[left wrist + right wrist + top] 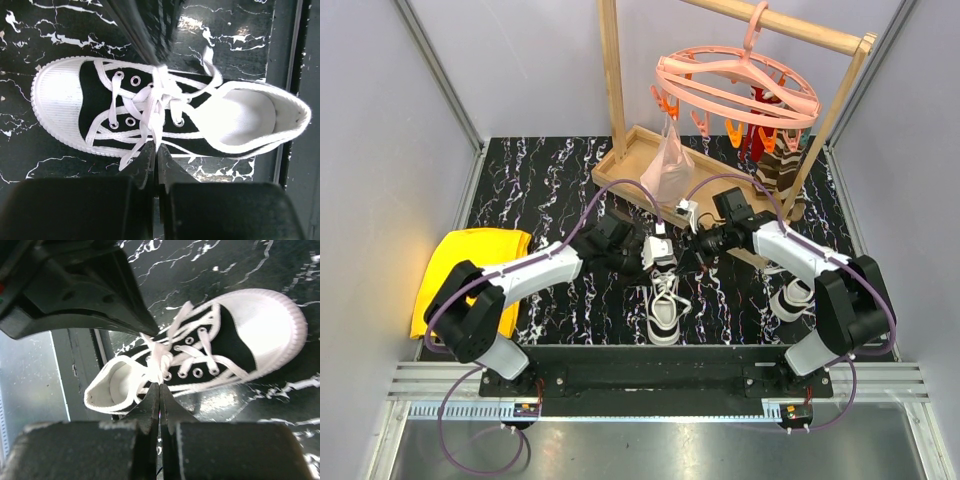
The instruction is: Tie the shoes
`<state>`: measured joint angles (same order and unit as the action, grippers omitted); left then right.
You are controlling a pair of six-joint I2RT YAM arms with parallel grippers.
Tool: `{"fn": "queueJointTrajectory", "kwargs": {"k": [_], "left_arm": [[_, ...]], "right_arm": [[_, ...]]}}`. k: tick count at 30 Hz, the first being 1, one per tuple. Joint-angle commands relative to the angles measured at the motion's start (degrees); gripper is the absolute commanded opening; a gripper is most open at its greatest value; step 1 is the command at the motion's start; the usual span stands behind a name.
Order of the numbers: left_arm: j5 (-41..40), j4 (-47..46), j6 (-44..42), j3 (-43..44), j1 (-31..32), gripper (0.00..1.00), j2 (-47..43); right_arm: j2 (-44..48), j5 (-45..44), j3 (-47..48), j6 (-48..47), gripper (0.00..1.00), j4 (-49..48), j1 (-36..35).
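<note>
1. The left gripper has its fingers pressed together, pinching a strand of the white laces that runs down from the crossing over the tongue.
2. The right gripper is also closed tight, with a bunched strand of the same laces caught between its fingertips.
3. In the top view the two grippers meet tip to tip just above the shoe, the left from the left side and the right from the right.
4. The shoe stands upright on its sole on the black marbled table, midway between the arm bases. Its heel is by the near edge and its white toe cap points away.
5. The laces are threaded through the eyelets and loosely crossed, with a free end trailing off the side.
6. The second shoe sits near the right arm, partly hidden behind it.
7. A yellow cloth lies at the left.
8. At the back a wooden rack carries a pink hanger, striped socks and a pale pink cloth.
</note>
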<state>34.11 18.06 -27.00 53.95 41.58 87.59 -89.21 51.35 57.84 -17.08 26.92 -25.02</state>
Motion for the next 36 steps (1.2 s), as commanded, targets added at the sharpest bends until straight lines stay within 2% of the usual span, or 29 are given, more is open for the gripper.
{"fn": "queueJointTrajectory", "kwargs": {"k": [1,13,24,28,36], "left_arm": [[3.15,0.48,-1.47,0.98,0.17,0.0,-3.92],[4.74,7.69,-8.85,-2.45,0.08,0.0,-8.05],[1.4,4.18,-6.23,-2.45,-0.89,0.0,-6.38],[2.72,3.29,-4.37,-0.87,-2.64,0.0,-6.2],[2.28,6.72,-11.04,-3.41,-4.32,0.0,-6.03]], "right_arm": [[3.16,-1.61,-0.45,-0.76,0.0,1.29,1.37],[3.78,-5.29,-2.56,-3.92,0.0,3.84,2.69],[4.22,-9.16,-2.65,-6.03,0.0,5.69,5.5],[4.13,-9.17,-2.3,-5.95,0.0,5.69,6.38],[4.13,-10.39,-2.91,-7.7,0.0,6.83,6.82]]}}
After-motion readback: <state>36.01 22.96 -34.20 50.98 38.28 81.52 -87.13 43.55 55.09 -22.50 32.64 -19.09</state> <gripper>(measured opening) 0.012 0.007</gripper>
